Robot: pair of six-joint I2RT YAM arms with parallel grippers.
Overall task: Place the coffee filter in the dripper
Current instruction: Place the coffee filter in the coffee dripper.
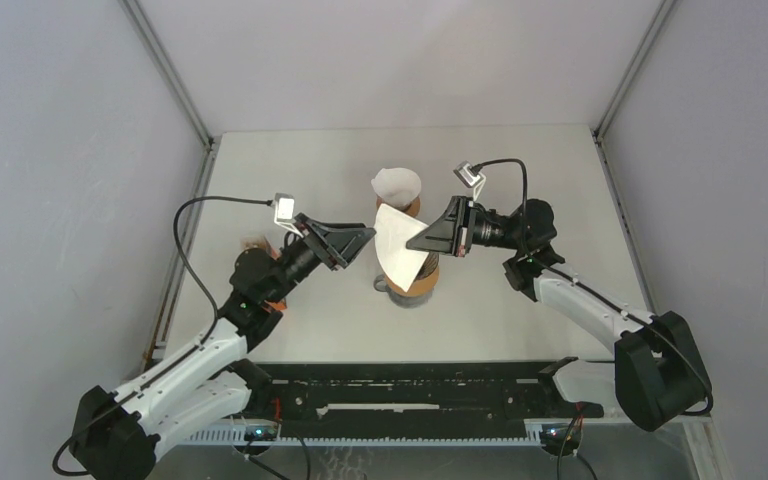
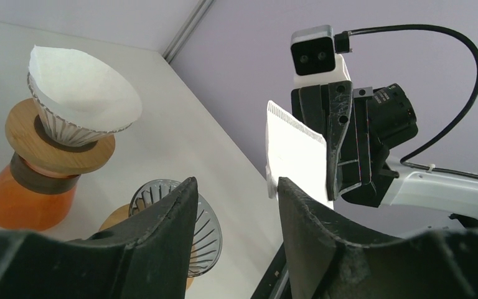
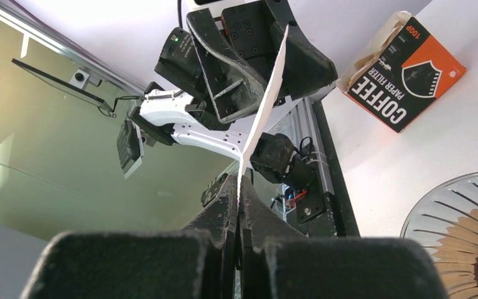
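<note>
A folded white coffee filter [image 1: 396, 250] hangs in the air with my right gripper [image 1: 416, 243] shut on its right edge. It stands edge-on above my right gripper [image 3: 238, 180] in the right wrist view, where the coffee filter [image 3: 267, 106] runs up between the left gripper's fingers. My left gripper [image 2: 236, 184] is open, and the coffee filter [image 2: 292, 149] sits just off its right fingertip [image 2: 284, 187]. The empty glass dripper [image 2: 208, 233] lies below the filter, on a wooden collar. It also shows as the dripper [image 3: 467, 230] at the lower right.
A second dripper [image 1: 397, 188], with a filter in it, stands on an orange carafe [image 2: 25, 196] just behind. A box of coffee filters [image 3: 404, 75] lies on the table by the left arm. A black rail [image 1: 410, 400] runs along the near edge.
</note>
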